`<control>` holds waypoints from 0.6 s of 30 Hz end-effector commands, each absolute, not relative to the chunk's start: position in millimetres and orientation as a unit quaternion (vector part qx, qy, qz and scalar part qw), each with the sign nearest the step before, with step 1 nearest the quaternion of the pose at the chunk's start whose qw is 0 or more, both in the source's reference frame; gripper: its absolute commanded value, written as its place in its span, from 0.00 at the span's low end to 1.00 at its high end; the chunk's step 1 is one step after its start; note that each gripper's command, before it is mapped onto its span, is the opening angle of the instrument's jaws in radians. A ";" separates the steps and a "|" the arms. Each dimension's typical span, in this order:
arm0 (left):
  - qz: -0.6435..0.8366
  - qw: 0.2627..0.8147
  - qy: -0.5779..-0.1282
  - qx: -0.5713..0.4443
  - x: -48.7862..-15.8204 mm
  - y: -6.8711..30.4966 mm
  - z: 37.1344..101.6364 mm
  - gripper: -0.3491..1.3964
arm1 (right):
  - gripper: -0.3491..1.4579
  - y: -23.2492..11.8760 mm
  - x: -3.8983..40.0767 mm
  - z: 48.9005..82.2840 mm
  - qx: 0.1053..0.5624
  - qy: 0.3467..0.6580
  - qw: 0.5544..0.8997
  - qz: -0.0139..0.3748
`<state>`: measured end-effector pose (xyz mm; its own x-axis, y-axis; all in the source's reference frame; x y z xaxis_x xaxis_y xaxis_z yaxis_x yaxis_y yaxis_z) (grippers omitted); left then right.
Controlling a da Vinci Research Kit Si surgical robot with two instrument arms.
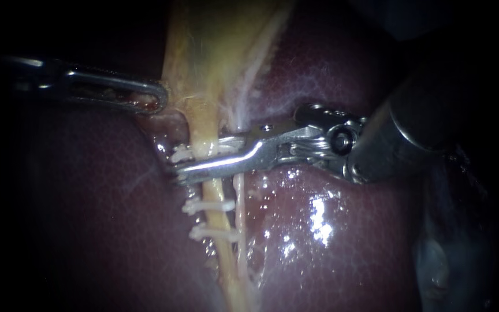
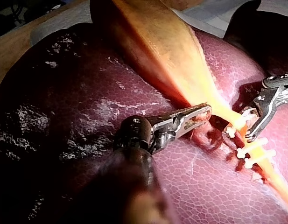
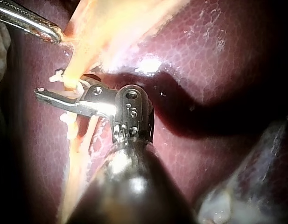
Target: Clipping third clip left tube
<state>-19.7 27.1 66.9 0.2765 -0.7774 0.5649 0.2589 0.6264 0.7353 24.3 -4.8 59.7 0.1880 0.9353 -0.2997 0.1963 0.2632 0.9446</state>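
The yellow left tube runs down from the gallbladder, with a paler right tube beside it. My right instrument reaches across the left tube, one jaw on either side of it, not yet shut on a white clip that straddles the tube. Below the jaws, two white clips sit on the same tube. In the right wrist view the held clip shows just beyond the jaws. My left instrument is shut on the gallbladder's edge and holds it out to the left.
Dark red liver lies all around the tubes, wet and shiny on the right. The right instrument's thick dark shaft fills the upper right. In the left wrist view, my left instrument is near the clipped tube.
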 end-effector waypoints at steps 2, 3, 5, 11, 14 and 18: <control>-0.343 0.755 -0.494 0.263 -19.7 27.1 66.9 0.00 | 0.21 -4.8 24.2 59.7 0.516 0.550 0.574 0.319; -0.343 0.755 -0.494 0.263 -19.7 27.1 66.9 0.00 | 0.15 -4.9 24.2 59.6 0.518 0.550 0.574 0.317; -0.343 0.755 -0.494 0.263 -19.7 27.1 66.9 0.00 | 0.07 -4.9 24.2 59.6 0.521 0.549 0.573 0.313; -0.343 0.755 -0.494 0.263 -19.7 27.1 66.9 0.00 | 0.00 -4.9 24.2 59.7 0.517 0.551 0.573 0.318; -0.343 0.755 -0.494 0.263 -19.7 27.1 66.9 0.00 | 0.00 -4.9 24.1 59.7 0.509 0.553 0.580 0.315; -0.343 0.755 -0.494 0.263 -19.7 27.1 66.9 0.00 | 0.00 -5.0 24.2 59.7 0.507 0.555 0.581 0.313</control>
<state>-19.7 27.1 66.9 0.2768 -0.7773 0.5650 0.2586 0.6266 0.7352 24.1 -5.0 59.7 0.1888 0.9261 -0.3265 0.1988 0.2896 0.9363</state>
